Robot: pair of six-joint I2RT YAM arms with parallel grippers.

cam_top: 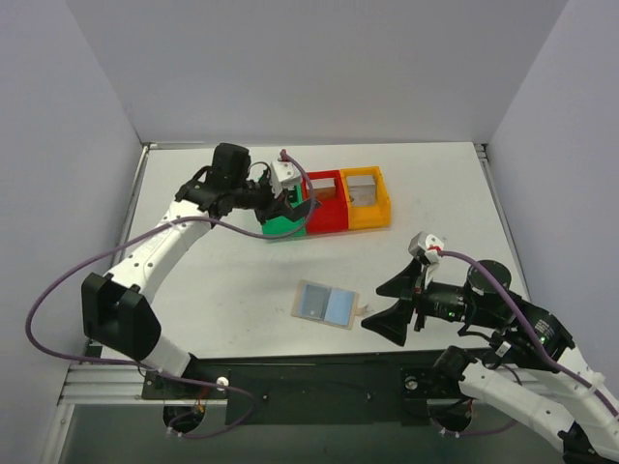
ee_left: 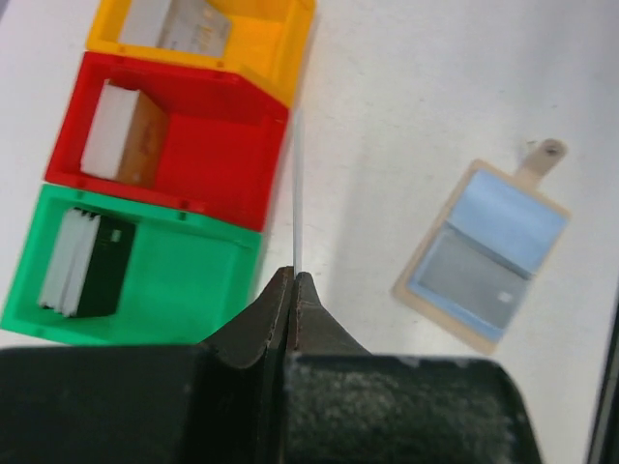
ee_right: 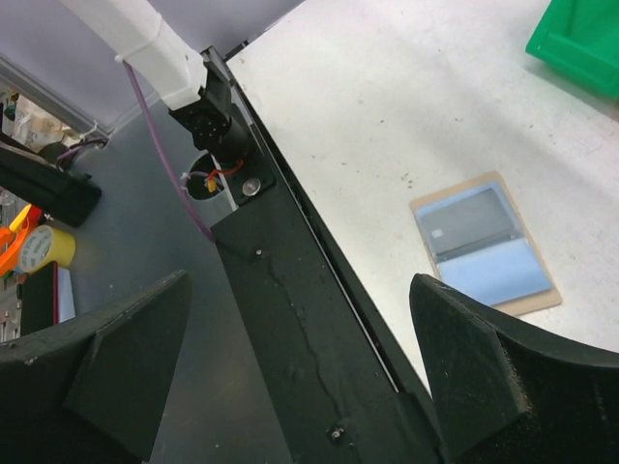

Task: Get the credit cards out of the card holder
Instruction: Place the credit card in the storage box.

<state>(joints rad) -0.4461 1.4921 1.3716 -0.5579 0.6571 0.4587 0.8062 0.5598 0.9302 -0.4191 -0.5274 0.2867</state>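
The left gripper [ee_left: 293,280] is clenched on a credit card [ee_left: 297,188], seen edge-on as a thin pale line standing out from the pinched fingertips. It hangs over the row of bins toward the far edge of the table [cam_top: 222,280], just beside the near wall where the green bin [ee_left: 184,280] meets the red bin [ee_left: 208,164]. More cards rest inside: a stack [ee_left: 85,263] in the green bin, a thick stack in the red, another [ee_left: 189,27] in the orange bin [ee_left: 280,53].

The card holder [cam_top: 327,304] lies flat and unfolded near the near edge, well apart from the left gripper. One panel is pale blue, the other greyer; a card sits in the greyer one.

The right gripper [cam_top: 373,307] is released, fingers spread wide, just to the right of the holder's tab and not touching it.
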